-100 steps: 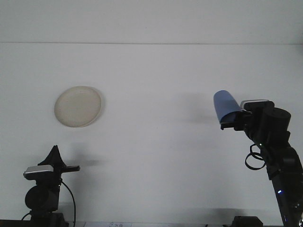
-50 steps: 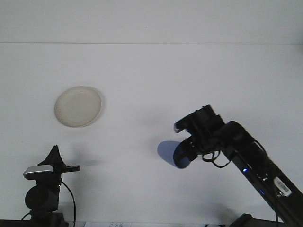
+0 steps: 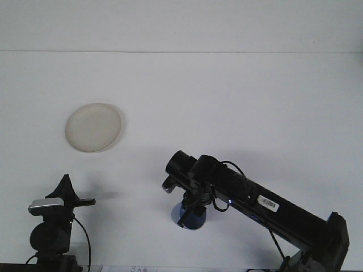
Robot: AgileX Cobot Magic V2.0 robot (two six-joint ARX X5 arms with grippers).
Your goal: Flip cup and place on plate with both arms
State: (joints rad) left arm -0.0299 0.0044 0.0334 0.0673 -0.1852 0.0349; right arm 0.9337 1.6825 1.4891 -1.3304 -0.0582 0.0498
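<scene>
The blue cup [image 3: 190,218] is low over the table near the front middle, and only its lower part shows under the arm. My right gripper [image 3: 187,211] reaches in from the lower right, points down and is shut on the cup. A cream plate [image 3: 93,127] lies flat at the left, well away from the cup. At the lower left, my left gripper [image 3: 66,182] rests with its fingers together in a point, holding nothing.
The white table runs back to a white wall, the edge between them near the top of the view. The right arm's black links [image 3: 283,212] stretch across the lower right. White tabletop lies between plate and cup.
My right arm has swung the cup from high at the right, down and leftward to the front middle of the table. The cup has turned over on the way. The left arm has not moved.
</scene>
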